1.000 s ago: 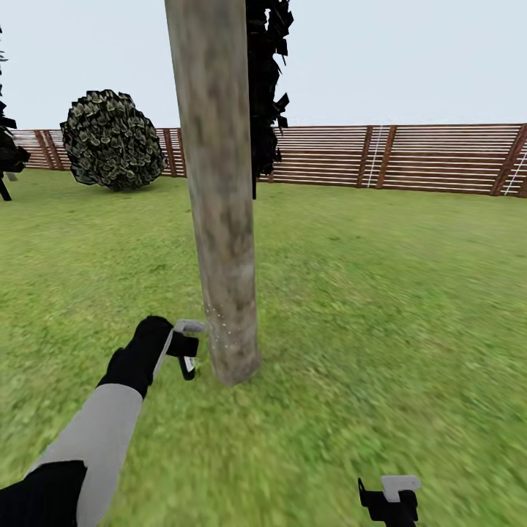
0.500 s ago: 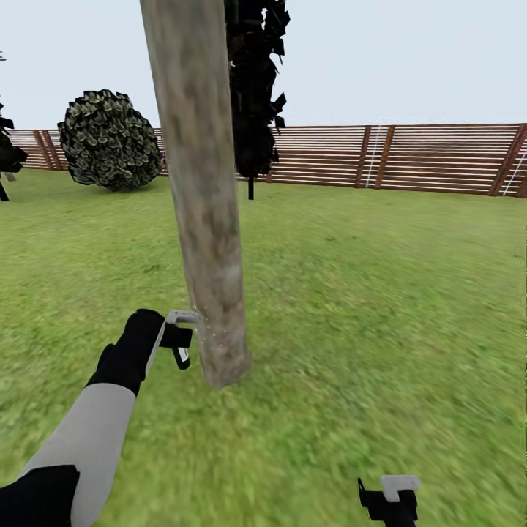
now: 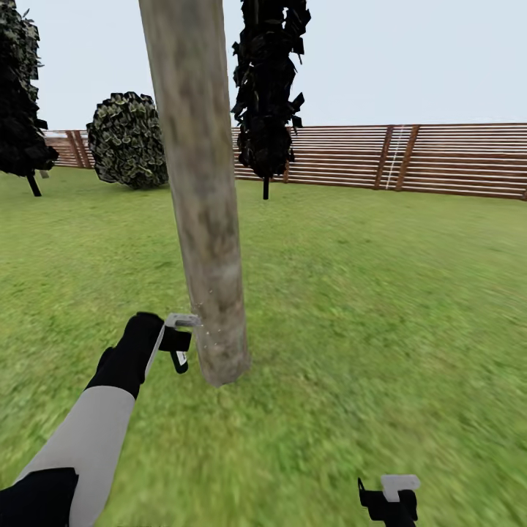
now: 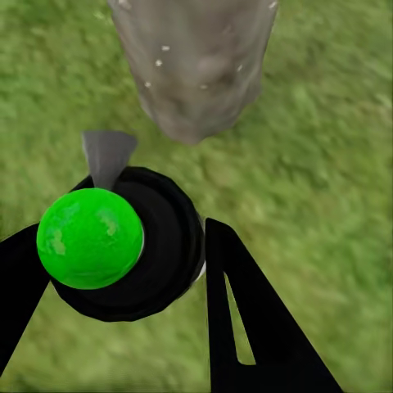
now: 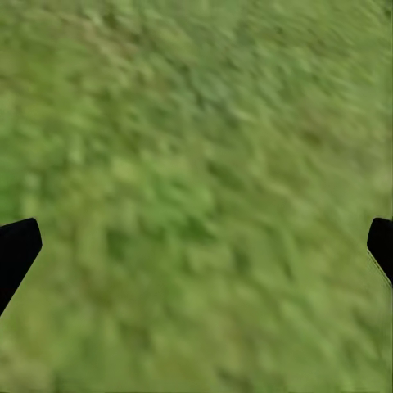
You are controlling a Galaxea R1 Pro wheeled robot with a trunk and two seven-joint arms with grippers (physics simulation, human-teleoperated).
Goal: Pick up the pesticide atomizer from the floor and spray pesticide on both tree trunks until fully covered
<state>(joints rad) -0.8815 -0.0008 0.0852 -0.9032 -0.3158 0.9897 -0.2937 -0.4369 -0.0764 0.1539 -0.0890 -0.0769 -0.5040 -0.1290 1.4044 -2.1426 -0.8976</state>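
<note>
Pinching the pesticide atomizer (image 4: pixel 123 246), the left gripper (image 3: pixel 178 342) sits just beside the base of the upright tree trunk (image 3: pixel 201 197), nozzle aimed at it, while the right gripper (image 3: pixel 388 498) hangs spread and empty, well apart.

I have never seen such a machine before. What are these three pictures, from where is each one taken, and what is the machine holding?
These are simulator renders of a wheeled robot with two arms, each ending in a two-fingered pincer. The large picture comes from a camera on its head, looking down over a green lawn ringed by a reddish-brown slatted wooden fence. Its left pincer is held close to the base of a thick pale grey-brown tree trunk. The other two pictures come from cameras near each pincer. In the left wrist view, the left pincer is shut on a small dark spray bottle, seen from above with a bright green round part; fine white specks dot the bark. The right pincer hangs open over grass, holding nothing.
</note>
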